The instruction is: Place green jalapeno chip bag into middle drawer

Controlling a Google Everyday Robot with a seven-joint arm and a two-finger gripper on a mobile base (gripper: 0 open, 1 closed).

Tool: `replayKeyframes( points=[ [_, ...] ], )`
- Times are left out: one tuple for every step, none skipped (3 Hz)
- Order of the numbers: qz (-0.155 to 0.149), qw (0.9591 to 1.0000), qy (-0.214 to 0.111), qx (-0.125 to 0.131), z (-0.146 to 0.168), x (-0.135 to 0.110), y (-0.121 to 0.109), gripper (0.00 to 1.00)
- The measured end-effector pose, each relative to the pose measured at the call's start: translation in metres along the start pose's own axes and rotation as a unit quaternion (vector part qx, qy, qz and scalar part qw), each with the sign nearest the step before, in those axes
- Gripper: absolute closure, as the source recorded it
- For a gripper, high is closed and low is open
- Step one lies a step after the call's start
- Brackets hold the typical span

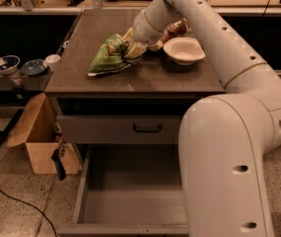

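The green jalapeno chip bag [106,58] lies crumpled on the brown countertop [130,80], left of centre, with its right end bunched and raised. My gripper [131,47] is at that right end, shut on the bag's edge, with the arm reaching in from the right. Below the counter the middle drawer [130,204] stands pulled out, a grey tray with a bare floor. Above it is a closed drawer front with a small black handle [147,128].
A white bowl [184,50] sits right of the gripper, and a brown chip bag [177,27] is behind the arm. My arm's big white body [224,162] covers the drawer's right side. A cardboard box [40,142] and a cable are on the floor at left. Small bowls [5,63] sit on a side shelf.
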State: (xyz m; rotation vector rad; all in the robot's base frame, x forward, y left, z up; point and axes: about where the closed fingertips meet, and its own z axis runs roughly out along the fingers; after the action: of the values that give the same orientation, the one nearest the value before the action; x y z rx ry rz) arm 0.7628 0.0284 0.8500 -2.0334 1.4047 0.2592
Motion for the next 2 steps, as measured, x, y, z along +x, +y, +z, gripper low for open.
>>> replayKeyframes(
  points=[
    [-0.001,1.0,0.0,0.0,0.001,0.0,0.0,1.0],
    [-0.001,1.0,0.003,0.006,-0.01,-0.002,0.001,1.0]
  ],
)
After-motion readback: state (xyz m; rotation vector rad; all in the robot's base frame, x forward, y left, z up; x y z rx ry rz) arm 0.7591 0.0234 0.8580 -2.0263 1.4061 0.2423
